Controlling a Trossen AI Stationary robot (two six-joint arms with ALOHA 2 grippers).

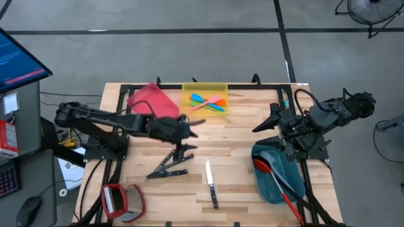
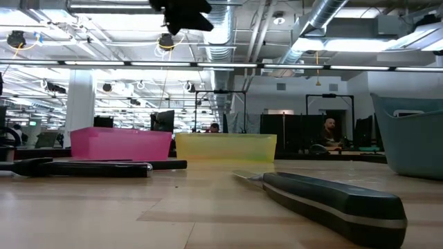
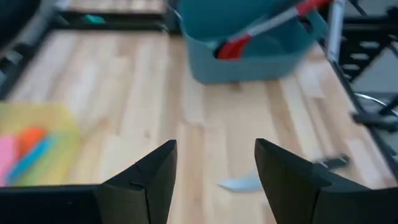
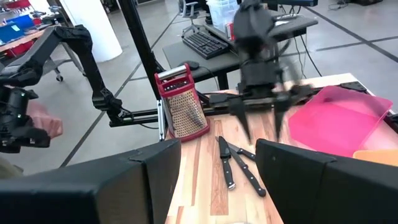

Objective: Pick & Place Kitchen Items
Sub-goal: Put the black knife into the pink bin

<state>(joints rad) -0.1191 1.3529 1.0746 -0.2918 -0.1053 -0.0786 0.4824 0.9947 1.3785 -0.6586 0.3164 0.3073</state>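
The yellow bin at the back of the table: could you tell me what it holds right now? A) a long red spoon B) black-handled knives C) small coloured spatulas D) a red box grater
C: the high view shows small blue, orange and pink spatulas lying inside the yellow bin, while the knives lie on the table and the red spoon sits in the teal bin.

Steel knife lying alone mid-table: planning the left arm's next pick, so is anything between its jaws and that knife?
Nothing visible. The left gripper, jaws open, hangs above bare wood beside the steel knife.
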